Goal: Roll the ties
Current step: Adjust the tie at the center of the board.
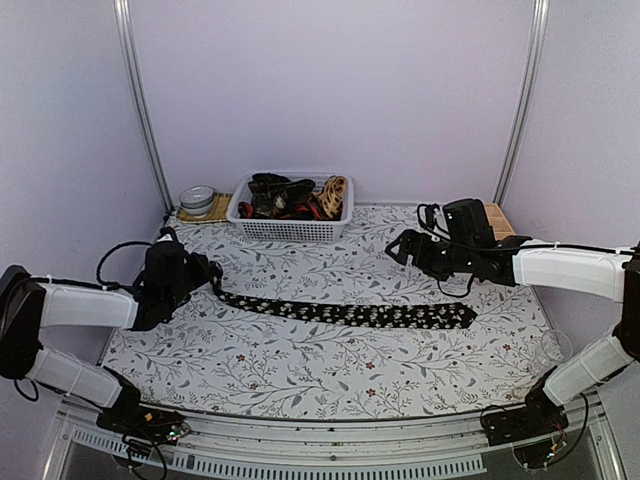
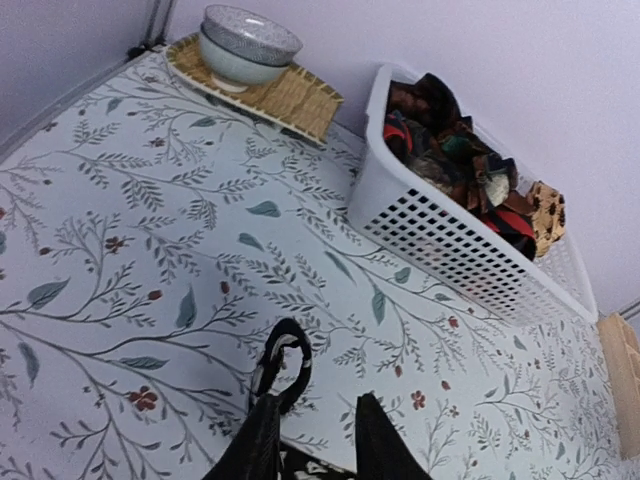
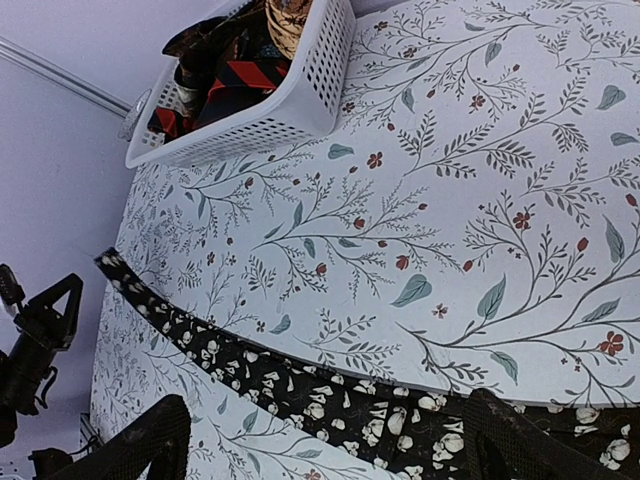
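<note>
A black tie (image 1: 350,314) with pale flower specks lies stretched left to right across the flowered table. Its narrow end is curled into a small loop (image 2: 286,362) that rests against the tip of one finger of my left gripper (image 2: 320,402). That gripper (image 1: 211,274) hovers at the tie's left end, its jaws a little apart with bare table showing between them. My right gripper (image 1: 400,246) hovers wide open behind the tie's broad end. In the right wrist view the tie (image 3: 330,398) runs between that gripper's fingers (image 3: 135,450), untouched.
A white basket (image 1: 290,228) of rolled and loose ties stands at the back centre, its wall (image 2: 440,235) well ahead and to the right of the left gripper. Two stacked bowls on a woven mat sit at the back left. A wooden tray (image 1: 498,218) lies at the back right.
</note>
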